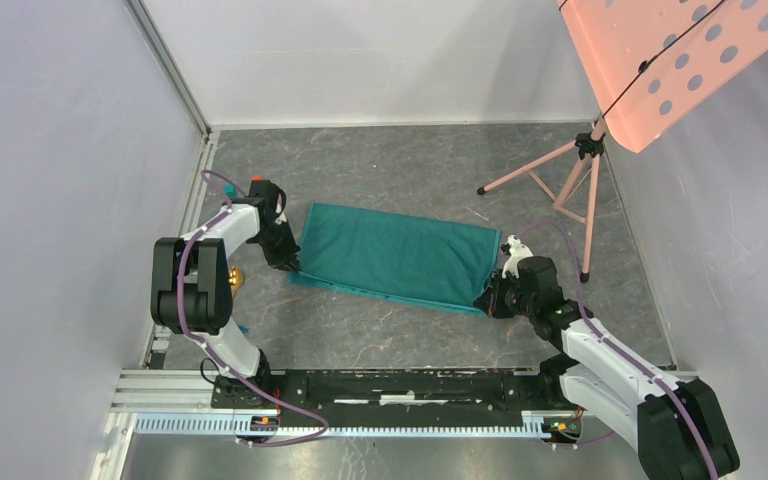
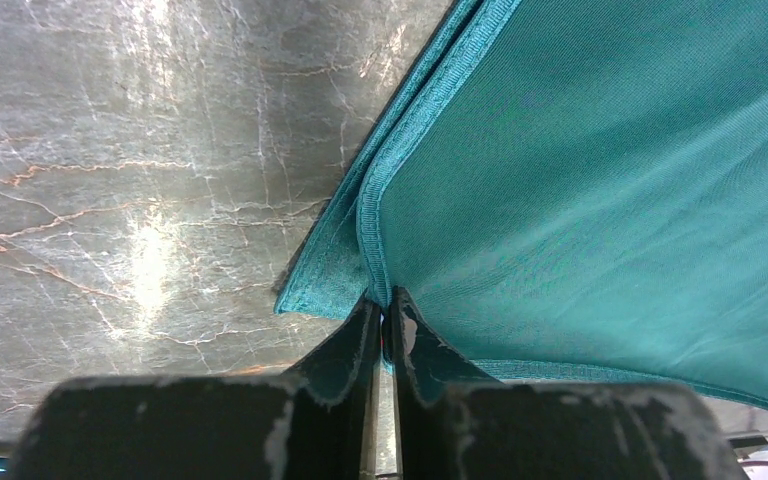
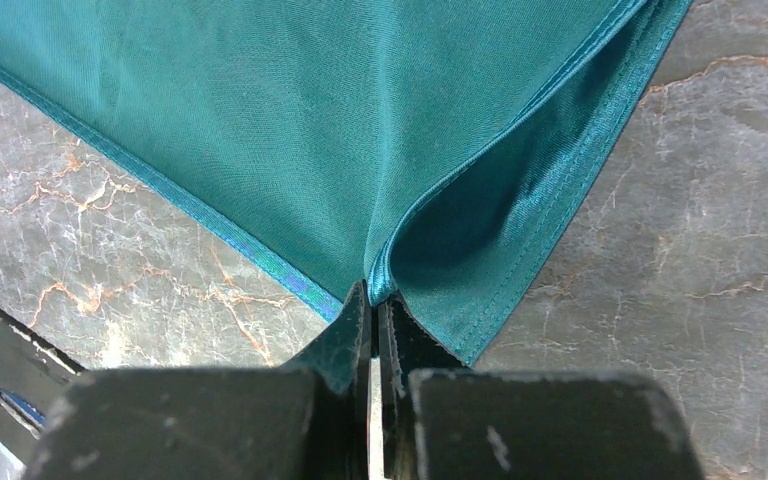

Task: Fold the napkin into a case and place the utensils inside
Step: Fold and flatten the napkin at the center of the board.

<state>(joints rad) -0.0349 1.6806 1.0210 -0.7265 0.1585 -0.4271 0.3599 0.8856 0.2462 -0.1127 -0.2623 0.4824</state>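
Grey marbled bench (image 1: 390, 160) carries the teal napkin (image 1: 395, 255), folded into a band whose long axis runs left to right between the two arms. The right claw (image 3: 372, 292) is clenched on the upper layer at the napkin's near right corner. The left claw (image 2: 385, 302) sits at the near left corner, jaws almost together at the hem; whether it grips cannot be told. The left arm hides most of a gold spoon (image 1: 235, 277).
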